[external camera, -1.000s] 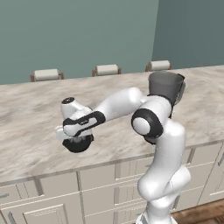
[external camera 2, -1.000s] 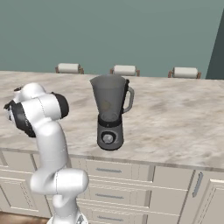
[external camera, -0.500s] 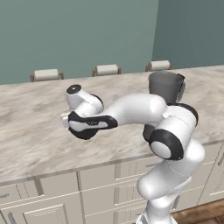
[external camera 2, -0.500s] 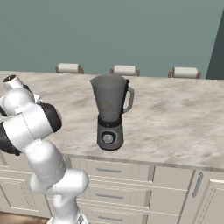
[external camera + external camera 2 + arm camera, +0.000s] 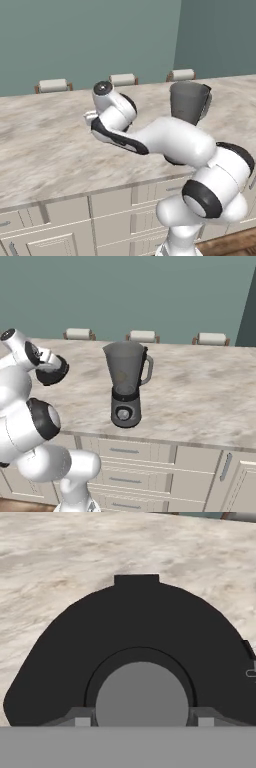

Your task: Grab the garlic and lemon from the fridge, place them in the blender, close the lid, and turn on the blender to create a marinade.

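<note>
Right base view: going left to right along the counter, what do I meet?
Gripper shut on the lid → blender → bare marble counter.

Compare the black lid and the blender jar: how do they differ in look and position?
The lid is flat, opaque black with a grey centre cap; the blender jar is tall and smoky translucent. The lid is in the gripper, away from the blender; the jar stands open on its grey base. Both are round.
</note>
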